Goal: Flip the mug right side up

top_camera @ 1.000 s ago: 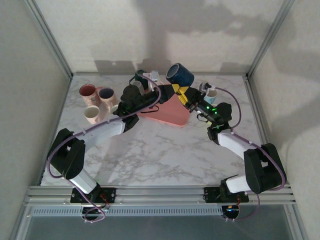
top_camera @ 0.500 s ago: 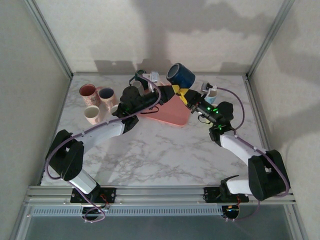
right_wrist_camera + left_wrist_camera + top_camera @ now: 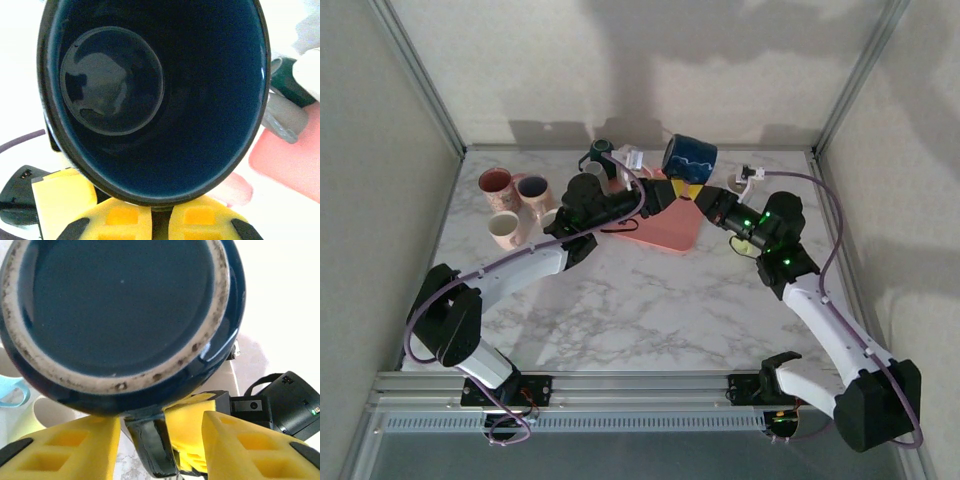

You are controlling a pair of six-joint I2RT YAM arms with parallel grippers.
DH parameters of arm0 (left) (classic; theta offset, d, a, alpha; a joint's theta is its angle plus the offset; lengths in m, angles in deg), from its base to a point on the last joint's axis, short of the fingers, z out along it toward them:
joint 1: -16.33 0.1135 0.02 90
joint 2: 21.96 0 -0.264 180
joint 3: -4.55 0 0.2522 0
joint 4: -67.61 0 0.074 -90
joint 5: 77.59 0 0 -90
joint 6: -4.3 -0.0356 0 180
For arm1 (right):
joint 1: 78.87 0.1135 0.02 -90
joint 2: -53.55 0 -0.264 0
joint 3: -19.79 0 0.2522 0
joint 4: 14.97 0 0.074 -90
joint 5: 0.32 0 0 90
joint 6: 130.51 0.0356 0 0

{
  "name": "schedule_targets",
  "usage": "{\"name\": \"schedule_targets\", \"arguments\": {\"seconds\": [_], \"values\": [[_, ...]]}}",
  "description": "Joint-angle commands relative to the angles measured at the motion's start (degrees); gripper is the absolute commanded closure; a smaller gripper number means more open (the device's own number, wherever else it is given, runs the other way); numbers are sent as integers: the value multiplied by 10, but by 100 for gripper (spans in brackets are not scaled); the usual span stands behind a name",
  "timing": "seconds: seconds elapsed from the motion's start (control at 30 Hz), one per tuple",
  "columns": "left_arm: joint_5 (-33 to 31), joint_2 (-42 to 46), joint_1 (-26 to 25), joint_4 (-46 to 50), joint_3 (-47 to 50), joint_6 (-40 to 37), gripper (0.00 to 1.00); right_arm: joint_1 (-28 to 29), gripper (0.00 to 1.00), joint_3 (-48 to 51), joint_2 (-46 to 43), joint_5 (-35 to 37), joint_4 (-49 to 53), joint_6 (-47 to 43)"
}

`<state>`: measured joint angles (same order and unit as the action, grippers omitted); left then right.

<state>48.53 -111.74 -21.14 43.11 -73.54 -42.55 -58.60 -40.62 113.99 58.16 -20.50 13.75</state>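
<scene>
Right gripper (image 3: pixel 161 212) has its yellow fingers pressed nearly together, pinching the mug (image 3: pixel 150 100) just under the rim. Pretty sure that's the handle (image 3: pixel 152 450) in there, though its own cam is too tight to be certain. The mug sits right past the fingertips, tipped on its side, mouth facing back at that gripper. Left gripper (image 3: pixel 161 422) comes in from the mug's base side with its fingers spread, and the handle plus one of the right gripper's fingers sit in the gap between them. Below both grippers is the pink tray (image 3: pixel 665 228). Well off to the left gripper's left, a bunch of other mugs (image 3: pixel 512 197) stand on the table (image 3: pixel 650 300)
</scene>
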Motion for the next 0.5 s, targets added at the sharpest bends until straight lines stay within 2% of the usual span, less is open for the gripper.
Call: {"name": "schedule_targets", "arguments": {"seconds": [0.0, 0.47], "values": [[-7, 5, 2, -6, -19, -16, 50, 1, 100, -30, -28, -3, 28, -62], [-17, 32, 4, 100, -16, -96, 39, -2, 100, -61, -40, 44, 142, -119]]}}
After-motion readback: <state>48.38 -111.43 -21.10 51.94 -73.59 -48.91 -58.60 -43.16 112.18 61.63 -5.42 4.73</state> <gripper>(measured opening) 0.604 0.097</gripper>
